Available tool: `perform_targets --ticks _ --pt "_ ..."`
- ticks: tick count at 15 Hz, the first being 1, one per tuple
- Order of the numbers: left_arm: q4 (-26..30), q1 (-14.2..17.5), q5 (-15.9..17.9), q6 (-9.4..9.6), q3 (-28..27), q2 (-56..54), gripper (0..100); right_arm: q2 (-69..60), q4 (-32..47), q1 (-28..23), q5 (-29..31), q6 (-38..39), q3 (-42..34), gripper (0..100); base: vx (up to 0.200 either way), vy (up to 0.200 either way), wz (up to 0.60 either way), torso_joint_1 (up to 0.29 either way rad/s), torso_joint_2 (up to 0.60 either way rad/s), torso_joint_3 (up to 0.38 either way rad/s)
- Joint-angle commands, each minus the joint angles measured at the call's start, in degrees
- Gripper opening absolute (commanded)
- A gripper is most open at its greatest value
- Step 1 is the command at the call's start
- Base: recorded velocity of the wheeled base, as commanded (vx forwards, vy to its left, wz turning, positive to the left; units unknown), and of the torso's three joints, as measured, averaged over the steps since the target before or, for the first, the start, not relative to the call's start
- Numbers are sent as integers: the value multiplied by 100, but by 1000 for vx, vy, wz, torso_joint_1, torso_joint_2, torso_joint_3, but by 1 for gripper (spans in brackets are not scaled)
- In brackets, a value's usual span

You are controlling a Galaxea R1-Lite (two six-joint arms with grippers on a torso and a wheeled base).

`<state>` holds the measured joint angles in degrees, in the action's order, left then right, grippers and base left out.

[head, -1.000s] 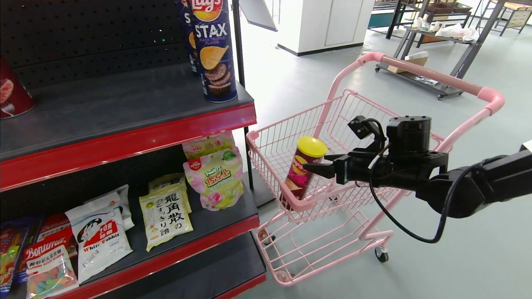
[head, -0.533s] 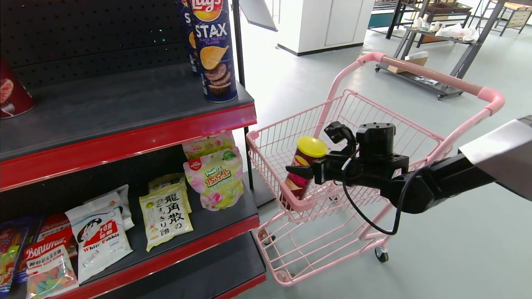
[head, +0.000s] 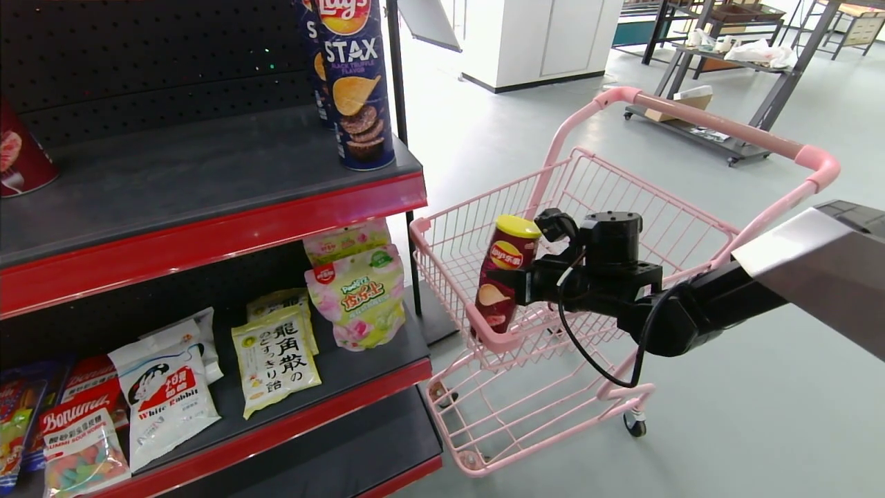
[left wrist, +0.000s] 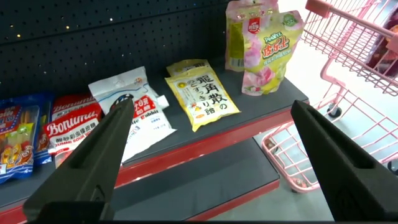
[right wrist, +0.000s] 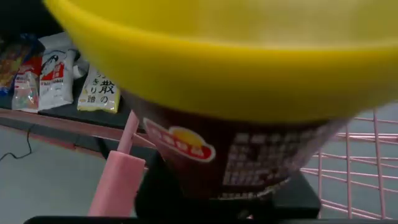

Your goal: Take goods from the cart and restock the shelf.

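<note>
A maroon chip can (head: 503, 273) with a yellow lid (head: 518, 227) stands nearly upright in the front left corner of the pink cart (head: 442, 273). My right gripper (head: 508, 285) is shut on the can's middle, reaching in from the right. In the right wrist view the can (right wrist: 249, 155) looms very close, its lid (right wrist: 236, 56) across the top. My left gripper (left wrist: 211, 155) hangs open in front of the lower shelf (left wrist: 205, 146), nothing between its fingers (left wrist: 93, 162). The upper shelf (head: 173, 173) is to the left of the cart.
A tall blue chip can (head: 356, 83) stands at the upper shelf's right end and a red can (head: 21, 155) at its left. Snack bags (head: 276, 356) lie on the lower shelf. The cart handle (head: 691, 117) rises behind my right arm. Open floor lies to the right.
My right gripper moved left across the cart to the can and closed on it. The can has straightened from leaning to nearly upright and turned its label toward the head camera.
</note>
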<state>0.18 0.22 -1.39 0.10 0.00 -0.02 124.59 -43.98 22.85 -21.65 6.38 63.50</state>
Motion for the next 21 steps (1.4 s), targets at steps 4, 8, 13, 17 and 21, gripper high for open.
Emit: perform_targets --ticks 4,8,13,17,21 --pt "-1 4 -2 -1 0 2 100 -1402 804 -219 82 -22 567 0 0 0 0 0 0 0" --pt "-1 4 -2 -1 0 2 100 -3362 2931 -263 73 -22 901 0 0 0 0 0 0 0" --pt "-1 4 -2 8 0 2 100 -4513 4425 739 -173 -31 382 0 0 0 0 0 0 0" --pt "-1 4 7 8 0 2 100 -4320 3722 774 -155 -400 -75 0 0 0 0 0 0 0" --pt "-1 4 7 8 0 2 100 -4100 3695 677 -67 -1314 -286 0 0 0 0 0 0 0"
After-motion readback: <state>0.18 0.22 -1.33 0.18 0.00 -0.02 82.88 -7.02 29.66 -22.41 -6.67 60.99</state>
